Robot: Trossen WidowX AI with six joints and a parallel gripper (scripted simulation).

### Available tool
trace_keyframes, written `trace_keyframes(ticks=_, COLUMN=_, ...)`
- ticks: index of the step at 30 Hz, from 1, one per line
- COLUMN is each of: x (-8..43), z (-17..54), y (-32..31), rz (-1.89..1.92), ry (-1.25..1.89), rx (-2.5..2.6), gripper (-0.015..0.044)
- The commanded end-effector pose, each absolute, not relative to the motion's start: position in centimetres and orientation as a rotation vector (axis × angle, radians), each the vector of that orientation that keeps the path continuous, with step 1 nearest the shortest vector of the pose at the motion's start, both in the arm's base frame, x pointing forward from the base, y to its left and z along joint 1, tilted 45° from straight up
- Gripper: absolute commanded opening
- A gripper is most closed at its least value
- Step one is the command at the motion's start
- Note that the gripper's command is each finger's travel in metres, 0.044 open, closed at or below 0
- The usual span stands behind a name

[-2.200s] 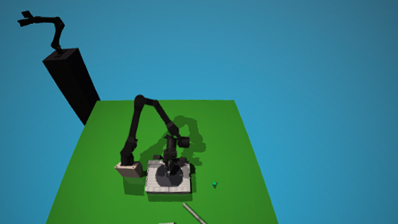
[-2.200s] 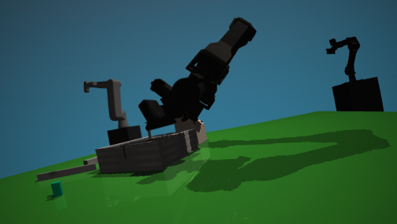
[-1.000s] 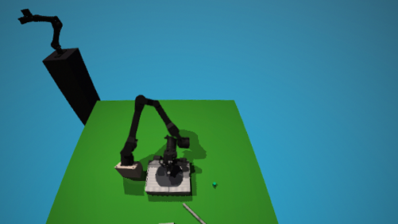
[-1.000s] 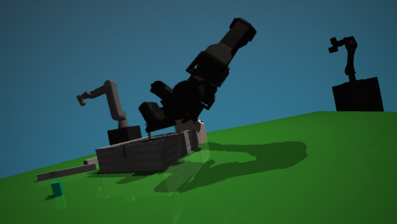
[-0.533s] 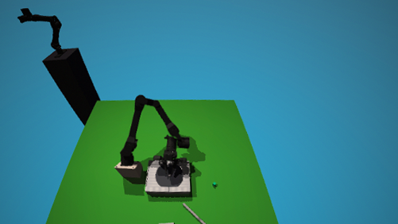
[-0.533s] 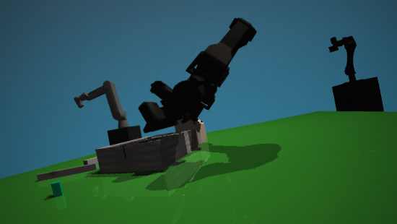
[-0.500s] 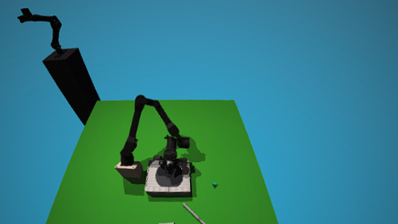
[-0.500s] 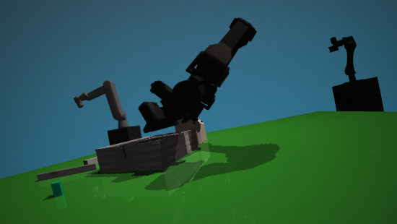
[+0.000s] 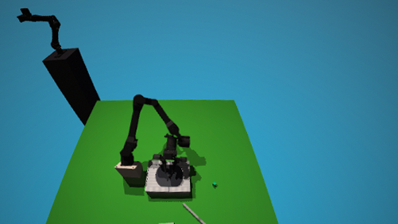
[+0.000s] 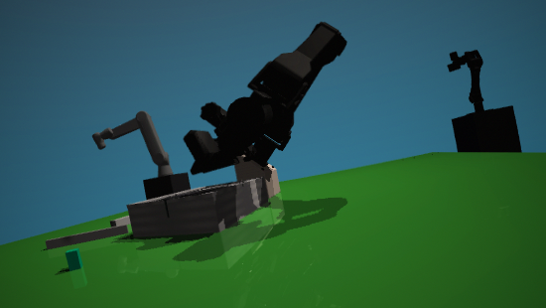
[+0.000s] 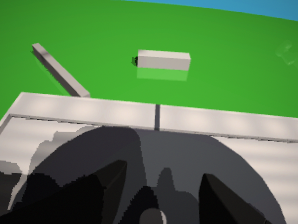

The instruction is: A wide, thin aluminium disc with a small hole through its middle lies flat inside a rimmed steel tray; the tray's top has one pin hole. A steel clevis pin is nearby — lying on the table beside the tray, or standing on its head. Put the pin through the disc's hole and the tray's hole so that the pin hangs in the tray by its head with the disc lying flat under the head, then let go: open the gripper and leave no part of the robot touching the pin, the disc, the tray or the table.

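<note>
Probably the main danger now is a brush on the way out: the jaws stand partly spread with nothing pinched, one finger to each side of what looks like the pin's head (image 11: 152, 217), low in the wrist view. A sideways drift while rising could knock the head or tip the pin, and a finger left low could catch the disc (image 9: 171, 183) (image 11: 200, 152) and drag it out of line. If the shank is not truly down both holes, letting go would leave it leaning or lying on the disc; its depth cannot be told here. The disc looks broad, dark grey and smooth, apparently flat inside the pale steel tray (image 9: 154, 188) (image 10: 174, 221) (image 11: 225, 123) on the green table (image 9: 221, 147) (image 10: 397, 238) (image 11: 100, 30). The head shows as a small, dull, brownish-grey round with a paler right edge.
</note>
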State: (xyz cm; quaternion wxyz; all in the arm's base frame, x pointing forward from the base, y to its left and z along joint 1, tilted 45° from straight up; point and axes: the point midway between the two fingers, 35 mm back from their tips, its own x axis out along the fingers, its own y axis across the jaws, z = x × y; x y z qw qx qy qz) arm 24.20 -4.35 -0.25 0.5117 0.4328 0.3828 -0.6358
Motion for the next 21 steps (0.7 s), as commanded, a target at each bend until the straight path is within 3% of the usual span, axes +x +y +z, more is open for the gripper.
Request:
trace_keyframes(ticks=1, x=24.3, z=0.0, y=-4.5, rz=-1.523, ry=0.917, rx=1.038, gripper=0.0160)
trace_keyframes(ticks=3, x=24.3, z=0.0, y=-4.5, rz=-1.523, ry=0.917, rx=1.038, gripper=0.0160)
trace_keyframes(ticks=14, x=25.2, z=9.3, y=-1.2, rz=-1.527, ry=0.921, rx=1.045, gripper=0.0440)
trace_keyframes(ticks=21, x=25.2, z=9.3, y=-1.2, rz=-1.527, ry=0.921, rx=1.045, gripper=0.0440)
